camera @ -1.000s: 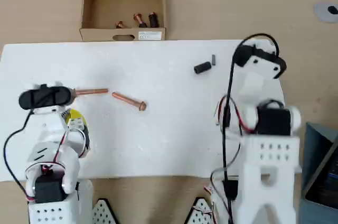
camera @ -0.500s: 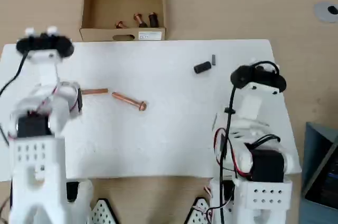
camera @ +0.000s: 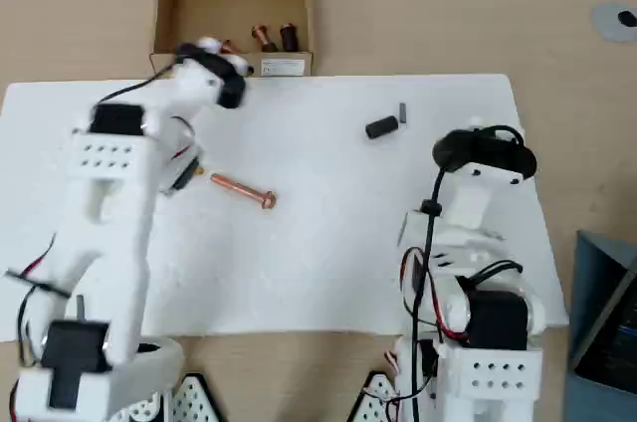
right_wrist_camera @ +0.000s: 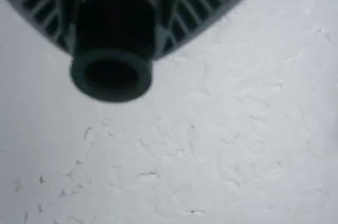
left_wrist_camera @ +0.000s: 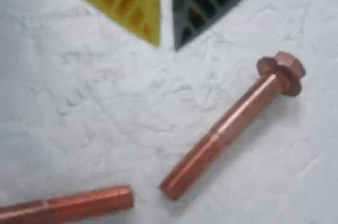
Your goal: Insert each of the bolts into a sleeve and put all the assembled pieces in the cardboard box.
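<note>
Two copper bolts lie on the white mat: one whole bolt point(left_wrist_camera: 232, 123) point(camera: 242, 190) and the end of a second bolt point(left_wrist_camera: 68, 205), which lies partly under my left arm point(camera: 109, 158) in the high view. My left gripper point(left_wrist_camera: 166, 42) hovers above them, its yellow and black fingers almost together with nothing between them. My right gripper point(right_wrist_camera: 113, 34) is shut on a black sleeve point(right_wrist_camera: 112, 76), whose open end faces the camera above the mat. My right arm point(camera: 483, 153) stands at the mat's right side. The cardboard box point(camera: 169, 14) holds assembled pieces point(camera: 264, 39).
A loose black sleeve point(camera: 381, 127) and a small grey piece point(camera: 402, 112) lie on the mat point(camera: 328, 263), beyond my right arm. A dark bin point(camera: 607, 322) stands off the mat at the right edge.
My left arm rose from the mat's left edge and swung right, over the bolts. My right arm drew back a little toward the near side.
</note>
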Controlling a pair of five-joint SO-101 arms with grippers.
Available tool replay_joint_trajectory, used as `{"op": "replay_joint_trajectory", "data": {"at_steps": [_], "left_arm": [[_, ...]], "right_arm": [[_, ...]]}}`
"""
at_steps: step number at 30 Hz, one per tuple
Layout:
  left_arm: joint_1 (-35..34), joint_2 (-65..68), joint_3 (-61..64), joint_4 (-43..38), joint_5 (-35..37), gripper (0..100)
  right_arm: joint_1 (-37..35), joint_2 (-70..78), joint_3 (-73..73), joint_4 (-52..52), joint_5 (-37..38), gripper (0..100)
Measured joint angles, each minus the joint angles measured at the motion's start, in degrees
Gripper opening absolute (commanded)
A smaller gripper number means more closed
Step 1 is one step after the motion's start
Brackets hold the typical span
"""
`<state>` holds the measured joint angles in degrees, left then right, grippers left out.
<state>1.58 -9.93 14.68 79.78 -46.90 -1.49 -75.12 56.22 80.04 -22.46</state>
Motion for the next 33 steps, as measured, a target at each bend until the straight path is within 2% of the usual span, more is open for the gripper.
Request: {"op": "replay_joint_trajectory", "data": {"at_steps": [7, 10, 16, 21, 33], "left_arm": [[3.1, 10.3, -8.4, 3.9, -16.9, 3], [3.4, 13.5, -9.8, 4.0, -23.6, 8], [4.4, 15.8, -9.8, 4.0, -32.1, 12], [6.7, 15.8, -9.8, 4.0, -36.0, 12], [11.0, 21.5, -12.2, 2.3, -38.8, 12]], "right_arm": [[0.1, 0.0, 0.4, 0.0, 0.0, 0.9], [0.1, 0.0, 0.5, 0.0, 0.0, 0.9], [0.1, 0.0, 1.8, 0.0, 0.0, 0.9], [1.7, -0.1, 1.9, 0.0, 0.0, 0.9], [2.7, -0.1, 1.9, 0.0, 0.0, 0.9]]}}
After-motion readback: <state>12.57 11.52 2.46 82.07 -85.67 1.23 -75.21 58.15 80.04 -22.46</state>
